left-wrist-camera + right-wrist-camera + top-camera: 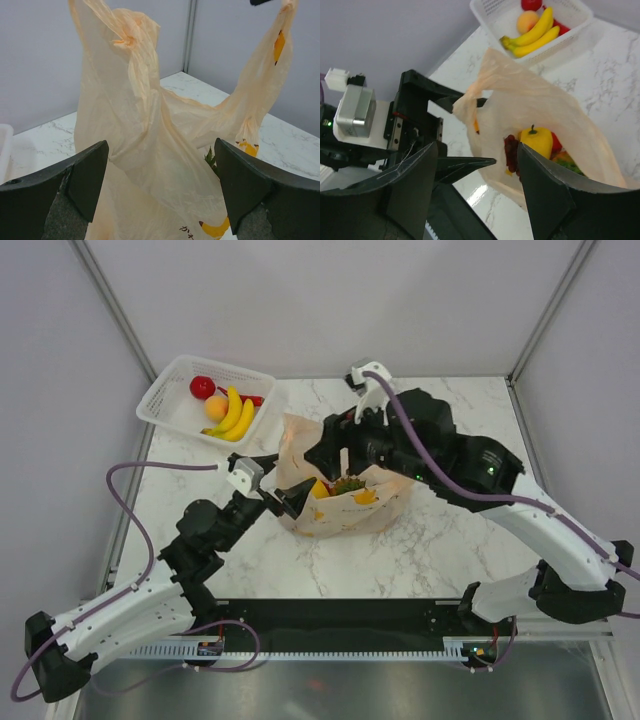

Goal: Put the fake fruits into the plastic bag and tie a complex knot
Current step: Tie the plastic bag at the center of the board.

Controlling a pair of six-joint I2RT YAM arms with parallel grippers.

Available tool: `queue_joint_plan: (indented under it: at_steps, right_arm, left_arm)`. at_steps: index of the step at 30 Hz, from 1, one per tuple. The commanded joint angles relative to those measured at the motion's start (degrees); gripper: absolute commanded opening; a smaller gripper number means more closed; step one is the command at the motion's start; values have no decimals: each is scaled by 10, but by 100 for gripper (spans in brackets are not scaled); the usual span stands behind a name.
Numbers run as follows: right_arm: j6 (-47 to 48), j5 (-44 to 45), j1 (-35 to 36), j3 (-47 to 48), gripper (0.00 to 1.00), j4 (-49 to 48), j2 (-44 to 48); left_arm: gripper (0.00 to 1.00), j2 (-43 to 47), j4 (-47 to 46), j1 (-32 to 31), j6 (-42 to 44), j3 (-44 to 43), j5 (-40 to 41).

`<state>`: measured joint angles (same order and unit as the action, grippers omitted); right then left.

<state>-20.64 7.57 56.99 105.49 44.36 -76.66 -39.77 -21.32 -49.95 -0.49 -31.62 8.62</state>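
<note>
Plastic bag [345, 515] sits on the tabletop [430, 550] with fake fruits [536, 142] inside, left end effector [160, 145] and right end effector [476, 147] both spread wide at its mouth.

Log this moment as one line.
bag: open, some fruit inside | basket: holds bananas, apple, peach | left fingers: open at bag edge | right fingers: open over bag | handles: apart

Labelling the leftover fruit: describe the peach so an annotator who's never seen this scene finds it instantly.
Find the white lattice basket at the far-left corner of the marble table, left of the plastic bag. The peach lies inside it, beside the yellow bananas and just in front of the red apple. It is the only round, pale-orange fruit there.
</note>
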Motion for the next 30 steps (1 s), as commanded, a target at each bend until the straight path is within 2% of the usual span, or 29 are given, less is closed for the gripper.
queue_joint_plan:
  at_steps: [1, 4, 8, 14, 19, 22, 23, 25, 26, 30]
  right_arm:
    - [-12, 20, 50, 50, 73, -2, -30]
    - [-12, 62, 71, 67, 73, 4, -64]
    - [-24, 117, 73, 67, 67, 2, -95]
    - [-26, 155, 73, 57, 63, -32, -115]
    - [-20, 158, 73, 95, 58, -39, -154]
    - [-23, 162, 73, 105, 45, -40, -176]
    - [-24, 163, 73, 108, 30, -41, -177]
    - [-27, 162, 73, 105, 13, -38, -173]
    - [-32, 158, 73, 103, 0, -38, -169]
    - [-40, 151, 73, 90, 0, -24, -146]
  left_arm:
    - [94, -3, -51, 0, 31, 2, -7]
    - [94, -2, -56, -1, 34, 3, -10]
    - [93, 1, -59, -1, 37, 7, -12]
    - [93, 7, -63, -1, 39, 11, -18]
    - [93, 10, -67, 0, 44, 17, -19]
    - [93, 11, -72, 0, 48, 20, -19]
    - [93, 11, -74, 0, 50, 21, -19]
    - [93, 12, -82, 0, 60, 25, -17]
    - [94, 11, -88, 0, 63, 28, -14]
    - [100, 8, -132, -1, 75, 48, 7]
